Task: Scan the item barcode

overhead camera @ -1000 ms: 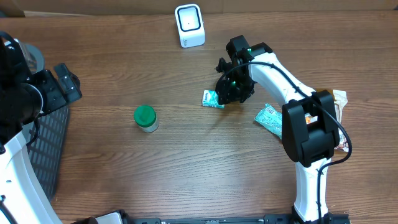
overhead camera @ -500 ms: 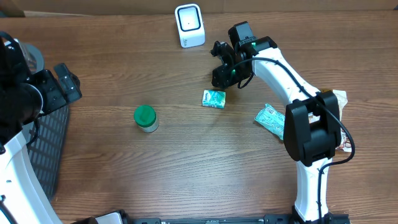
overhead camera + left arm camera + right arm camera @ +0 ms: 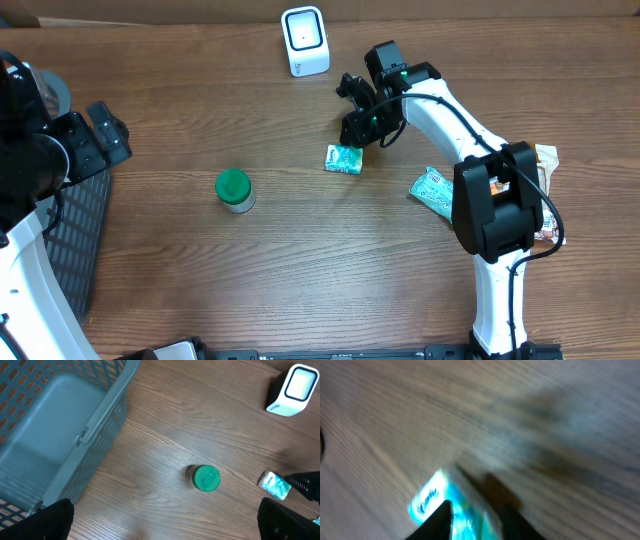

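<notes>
Overhead, tabletop (image 3: 300, 260): brown wood grain is seen, and every item is rested on it.
Overhead, scanner (image 3: 305, 40): a white unit is stood upright at the far edge.
Overhead, teal packet (image 3: 345, 158): it is laid flat near the middle, in front of the scanner and apart from it.
Overhead, right hand (image 3: 357, 133): it is held at the packet's far corner. Contact cannot be told from here, and the finger spread is not shown.
Overhead, left hand (image 3: 105, 135): it is held at the left edge by the basket (image 3: 80, 230), well apart from the packet.
Overhead, green-lidded jar (image 3: 234, 190): it is stood upright between the basket and the teal packet.
Overhead, second packet (image 3: 432, 190): it is laid beside the right arm, which partly hides it.
Overhead, wrapped snack (image 3: 545, 160): it is seen at the right edge, behind the arm.
Left wrist, left hand (image 3: 167, 522): two dark fingers (image 3: 50, 520) are seen in the bottom corners, spread wide, with only bare tabletop between them.
Left wrist, basket (image 3: 60, 420): grey mesh walls fill the upper left.
Left wrist, green-lidded jar (image 3: 206, 478): it is seen from above, standing alone.
Left wrist, teal packet (image 3: 274, 485): it is laid at the right, with a dark tip of the right hand just beside it.
Left wrist, scanner (image 3: 294, 390): it is seen in the upper right corner.
Right wrist, teal packet (image 3: 432, 502): it is badly blurred, lying flat at the lower left.
Right wrist, right hand (image 3: 477, 527): two dark fingertips (image 3: 440, 522) are seen at the bottom edge with a narrow gap, the packet's end at one of them. Whether the packet is pinched cannot be told.
</notes>
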Robot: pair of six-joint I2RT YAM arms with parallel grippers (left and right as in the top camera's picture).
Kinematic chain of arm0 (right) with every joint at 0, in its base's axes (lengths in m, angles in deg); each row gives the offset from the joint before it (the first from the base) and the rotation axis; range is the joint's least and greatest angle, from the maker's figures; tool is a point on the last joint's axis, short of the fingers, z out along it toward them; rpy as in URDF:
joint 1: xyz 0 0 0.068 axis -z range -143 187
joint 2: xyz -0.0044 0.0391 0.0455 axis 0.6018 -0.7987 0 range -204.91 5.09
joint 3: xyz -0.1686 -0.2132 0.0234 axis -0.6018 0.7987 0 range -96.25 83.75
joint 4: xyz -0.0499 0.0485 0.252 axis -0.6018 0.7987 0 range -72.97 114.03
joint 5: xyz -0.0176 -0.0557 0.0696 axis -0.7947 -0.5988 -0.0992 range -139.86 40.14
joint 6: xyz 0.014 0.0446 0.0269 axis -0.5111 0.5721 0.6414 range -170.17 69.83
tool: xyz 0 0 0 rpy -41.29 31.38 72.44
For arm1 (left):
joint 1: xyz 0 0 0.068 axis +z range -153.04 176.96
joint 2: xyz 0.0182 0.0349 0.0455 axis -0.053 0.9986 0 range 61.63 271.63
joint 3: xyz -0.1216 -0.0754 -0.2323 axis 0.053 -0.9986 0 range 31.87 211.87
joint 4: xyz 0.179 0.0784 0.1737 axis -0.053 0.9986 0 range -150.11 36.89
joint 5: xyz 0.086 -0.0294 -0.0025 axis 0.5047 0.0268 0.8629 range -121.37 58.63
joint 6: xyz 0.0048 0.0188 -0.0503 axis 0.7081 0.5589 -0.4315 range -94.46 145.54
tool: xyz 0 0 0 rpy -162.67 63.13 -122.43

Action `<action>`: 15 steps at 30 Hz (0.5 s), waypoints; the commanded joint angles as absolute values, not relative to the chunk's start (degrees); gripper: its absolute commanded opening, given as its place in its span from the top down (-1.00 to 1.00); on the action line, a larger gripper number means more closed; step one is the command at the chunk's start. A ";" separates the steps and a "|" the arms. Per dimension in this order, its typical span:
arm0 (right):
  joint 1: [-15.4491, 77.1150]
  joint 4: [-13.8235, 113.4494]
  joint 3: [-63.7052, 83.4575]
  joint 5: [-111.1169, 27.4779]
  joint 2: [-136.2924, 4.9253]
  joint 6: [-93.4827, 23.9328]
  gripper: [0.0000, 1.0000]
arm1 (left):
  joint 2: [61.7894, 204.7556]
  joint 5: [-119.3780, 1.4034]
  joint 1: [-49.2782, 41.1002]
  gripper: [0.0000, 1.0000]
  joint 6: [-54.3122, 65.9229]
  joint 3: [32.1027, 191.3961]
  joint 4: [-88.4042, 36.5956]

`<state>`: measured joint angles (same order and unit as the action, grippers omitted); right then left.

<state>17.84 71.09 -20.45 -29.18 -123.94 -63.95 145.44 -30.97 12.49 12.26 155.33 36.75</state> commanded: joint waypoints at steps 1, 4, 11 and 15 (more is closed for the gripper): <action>18.49 67.86 -19.84 -34.73 -124.95 -53.46 0.70 | 145.52 -31.19 12.69 -1.00 13.34 155.66 36.68; 19.26 66.81 -19.40 -37.63 -124.95 -45.75 0.92 | 145.52 -31.19 12.69 -1.00 13.31 155.66 36.68; 17.80 71.72 -19.20 -37.44 -124.95 -42.67 0.92 | 145.52 -31.19 12.69 -0.99 13.34 155.66 36.68; 16.44 73.06 -19.03 -37.44 -124.95 -42.12 0.92 | 145.52 -31.19 12.69 -0.99 13.34 155.66 36.68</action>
